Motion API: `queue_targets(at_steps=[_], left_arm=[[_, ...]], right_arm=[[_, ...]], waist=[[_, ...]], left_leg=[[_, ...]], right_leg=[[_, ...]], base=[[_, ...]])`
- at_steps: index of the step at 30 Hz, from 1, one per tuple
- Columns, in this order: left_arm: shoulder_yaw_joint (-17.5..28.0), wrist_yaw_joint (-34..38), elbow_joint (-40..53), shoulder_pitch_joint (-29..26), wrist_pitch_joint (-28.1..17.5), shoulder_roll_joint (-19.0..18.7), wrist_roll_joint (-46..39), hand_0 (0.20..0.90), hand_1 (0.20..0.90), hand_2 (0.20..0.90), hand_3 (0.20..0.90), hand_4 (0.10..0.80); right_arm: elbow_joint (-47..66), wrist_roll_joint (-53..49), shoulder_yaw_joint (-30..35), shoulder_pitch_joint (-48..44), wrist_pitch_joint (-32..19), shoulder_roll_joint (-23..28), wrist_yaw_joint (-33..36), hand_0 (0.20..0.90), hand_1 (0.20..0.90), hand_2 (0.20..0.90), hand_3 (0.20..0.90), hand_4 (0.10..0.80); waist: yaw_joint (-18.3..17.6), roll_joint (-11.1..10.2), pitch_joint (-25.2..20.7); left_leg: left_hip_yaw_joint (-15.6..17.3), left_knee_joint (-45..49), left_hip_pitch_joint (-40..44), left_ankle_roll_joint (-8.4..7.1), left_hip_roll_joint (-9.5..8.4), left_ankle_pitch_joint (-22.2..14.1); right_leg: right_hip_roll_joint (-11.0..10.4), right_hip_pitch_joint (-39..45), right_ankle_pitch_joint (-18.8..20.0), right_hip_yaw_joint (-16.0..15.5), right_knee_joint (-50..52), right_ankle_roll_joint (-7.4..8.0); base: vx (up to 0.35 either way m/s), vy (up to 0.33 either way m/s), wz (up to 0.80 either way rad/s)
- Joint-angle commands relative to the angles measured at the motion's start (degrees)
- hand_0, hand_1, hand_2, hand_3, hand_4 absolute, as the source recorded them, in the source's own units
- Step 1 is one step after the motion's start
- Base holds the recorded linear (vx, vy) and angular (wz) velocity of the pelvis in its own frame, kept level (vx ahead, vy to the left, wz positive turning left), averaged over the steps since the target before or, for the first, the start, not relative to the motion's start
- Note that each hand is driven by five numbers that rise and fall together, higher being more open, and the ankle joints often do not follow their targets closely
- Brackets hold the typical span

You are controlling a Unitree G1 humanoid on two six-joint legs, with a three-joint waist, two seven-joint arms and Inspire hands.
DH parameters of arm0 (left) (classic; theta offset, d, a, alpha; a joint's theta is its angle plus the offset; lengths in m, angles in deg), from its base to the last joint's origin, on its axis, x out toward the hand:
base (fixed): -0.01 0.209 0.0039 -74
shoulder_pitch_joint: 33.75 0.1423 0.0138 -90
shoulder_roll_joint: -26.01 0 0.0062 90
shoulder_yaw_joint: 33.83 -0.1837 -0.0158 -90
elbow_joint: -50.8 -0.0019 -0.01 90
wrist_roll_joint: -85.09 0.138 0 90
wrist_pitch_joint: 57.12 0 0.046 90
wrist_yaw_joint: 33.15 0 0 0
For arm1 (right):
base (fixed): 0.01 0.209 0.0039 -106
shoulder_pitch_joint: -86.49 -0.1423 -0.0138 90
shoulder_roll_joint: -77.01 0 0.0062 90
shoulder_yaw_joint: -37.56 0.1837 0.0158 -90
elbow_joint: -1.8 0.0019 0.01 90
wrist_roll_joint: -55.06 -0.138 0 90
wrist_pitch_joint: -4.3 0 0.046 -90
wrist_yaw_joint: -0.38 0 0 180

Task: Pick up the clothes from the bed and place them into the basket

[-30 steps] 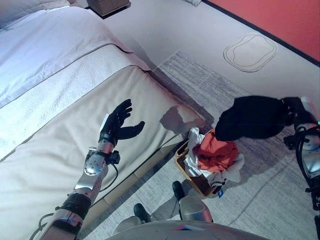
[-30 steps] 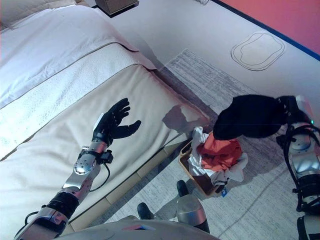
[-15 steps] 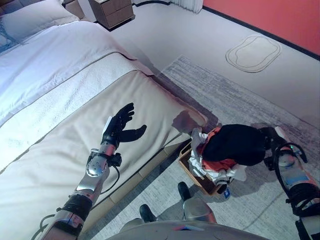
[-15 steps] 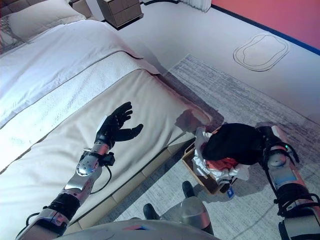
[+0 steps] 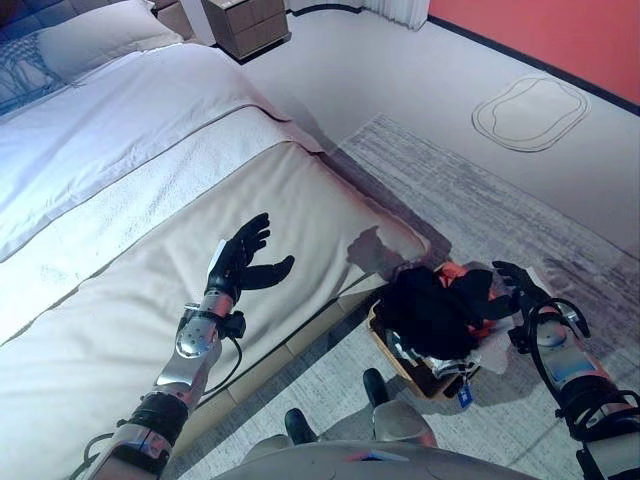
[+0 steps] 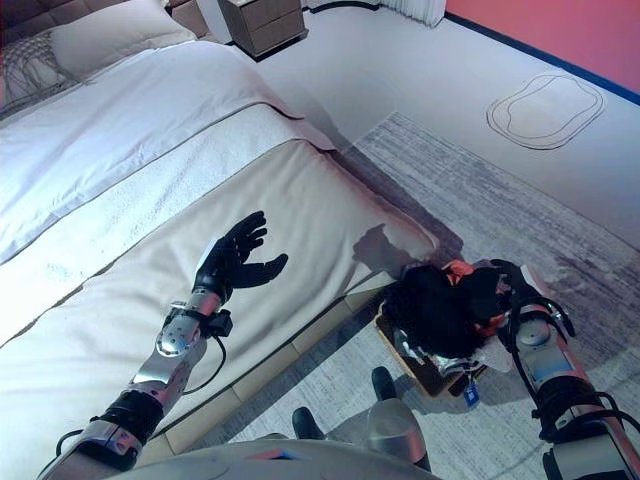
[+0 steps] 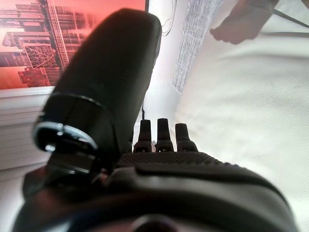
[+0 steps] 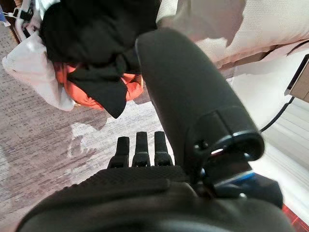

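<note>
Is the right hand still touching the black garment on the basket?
Apart. The right wrist view shows the right hand with straight fingers over bare rug, the black garment beyond them.

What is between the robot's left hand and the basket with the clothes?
Only bare bed: in the left eye view, the cream cover runs from the open left hand to the bed's corner, and the basket of clothes stands on the rug right below it.
</note>
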Motion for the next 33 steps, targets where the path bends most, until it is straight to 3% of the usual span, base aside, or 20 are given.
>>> queue_targets(at_steps=[1, 9, 15, 18, 22, 33], left_arm=[[0.21, 0.51, 1.76, -3.82, -5.98, -1.28, 0.86, 0.9, 0.9, 0.9, 0.9, 0.8], [0.91, 1.08, 1.44, -3.51, -6.05, -0.96, 1.3, 0.9, 0.9, 0.9, 0.9, 0.8], [1.67, 4.84, -2.46, -2.69, -6.35, 1.51, 2.37, 0.9, 0.9, 0.9, 0.9, 0.8], [2.11, 5.94, -4.57, -2.0, -6.34, 4.0, 3.77, 0.9, 0.9, 0.9, 0.9, 0.8], [1.97, 6.68, -6.38, -0.54, -5.43, 5.98, 3.27, 0.9, 0.9, 0.9, 0.9, 0.8], [0.96, 5.92, -5.2, 3.29, -3.84, 5.23, 3.33, 0.9, 0.9, 0.9, 0.9, 0.8]], right_arm=[[1.01, 0.27, 3.1, -4.19, -3.59, 2.91, 3.77, 0.9, 0.9, 0.9, 0.9, 0.8], [5.12, -1.15, 4.39, -3.32, -3.64, 3.51, 6.1, 0.9, 0.9, 0.9, 0.9, 0.8], [21.88, -1.14, 7.96, -3.22, -7.56, 0.24, 11.1, 0.9, 0.9, 0.9, 0.9, 0.8], [30.76, 2.17, 5.96, -0.71, -9.73, -4.93, 12.69, 0.9, 0.9, 0.9, 0.9, 0.8], [35.07, 5.25, 1.14, 1.34, -11.06, -7.25, 10.96, 0.9, 0.9, 0.9, 0.9, 0.8], [32.48, 5.28, -6.32, 3.52, -12.87, -9.22, 7.33, 0.9, 0.9, 0.9, 0.9, 0.8]], waist=[[0.9, -1.54, -2.75], [0.93, -2.03, -2.96], [1.1, -2.12, -3.69], [1.82, -2.43, -4.18], [3.06, -2.8, -4.97], [6.89, -4.05, -6.07]], left_leg=[[-4.02, 0.72, -0.32, 1.53, -1.56, -4.75], [-4.41, 0.41, -0.24, 1.2, -1.18, -4.49], [-6.99, 0.39, -0.32, 1.03, -1.31, -4.32], [-8.8, 0.39, -1.05, 0.92, -1.58, -3.86], [-10.21, 0.39, -1.57, 0.83, -1.67, -3.48], [-12.82, 0.39, -2.43, 0.79, -1.78, -2.51]], right_leg=[[0.15, -1.27, -1.54, -1.96, 3.85, 0.32], [0.19, -0.89, -1.36, -2.09, 3.39, 0.25], [0.41, 0.45, -1.14, -2.49, 1.95, -0.14], [0.28, 0.85, -1.34, -3.86, 1.38, -0.26], [0.06, 1.39, -1.69, -5.37, 0.73, -0.5], [-0.55, 3.42, -2.99, -10.23, 0.44, -0.85]], base=[[0.0, 0.0, 0.0], [0.0, 0.0, 0.0], [0.009, 0.004, 0.05], [0.003, 0.001, 0.22], [0.018, 0.021, 0.29], [0.039, 0.027, 0.27]])
